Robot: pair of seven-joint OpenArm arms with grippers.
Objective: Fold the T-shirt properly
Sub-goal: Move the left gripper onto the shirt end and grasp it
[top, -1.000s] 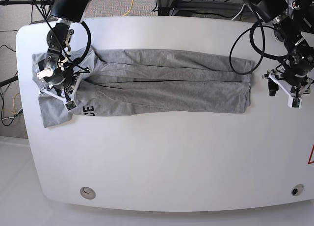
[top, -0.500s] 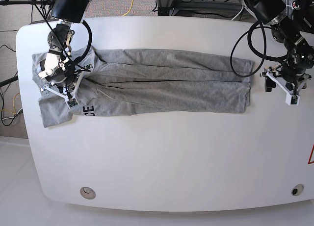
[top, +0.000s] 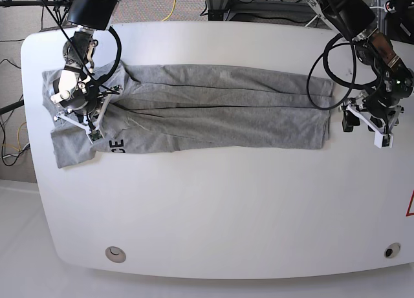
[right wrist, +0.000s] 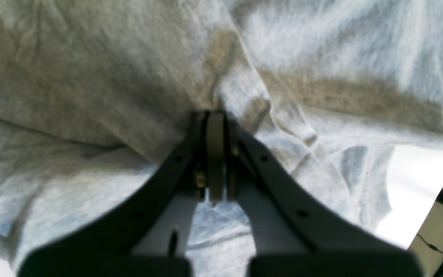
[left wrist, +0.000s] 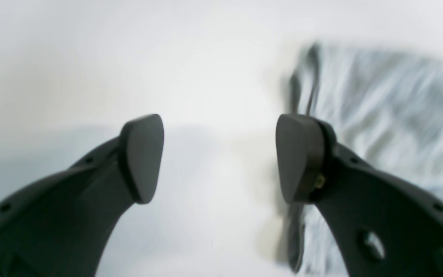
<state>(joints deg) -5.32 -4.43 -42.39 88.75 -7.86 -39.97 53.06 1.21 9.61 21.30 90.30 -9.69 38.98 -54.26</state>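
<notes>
While our right gripper point(right wrist: 215, 115) pinches the shirt point(top: 213, 107) lying lengthwise on the table point(top: 213, 207), our left gripper point(left wrist: 219, 157) gapes beside its hem; next, grasp it.

left gripper point(top: 366, 125) swung in closer to the T-shirt point(top: 213, 110) hem, right gripper point(top: 76, 110) edged upward

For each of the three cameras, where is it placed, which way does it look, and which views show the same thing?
Base: overhead, looking down at the white table, the T-shirt and both arms.
Left wrist: behind the open left gripper, facing bare table beside the T-shirt's edge; both fingers show.
Right wrist: behind the shut right gripper, facing grey cloth; its fingers are pressed together.
Shared: all three show the T-shirt; base also shows both grippers.
</notes>
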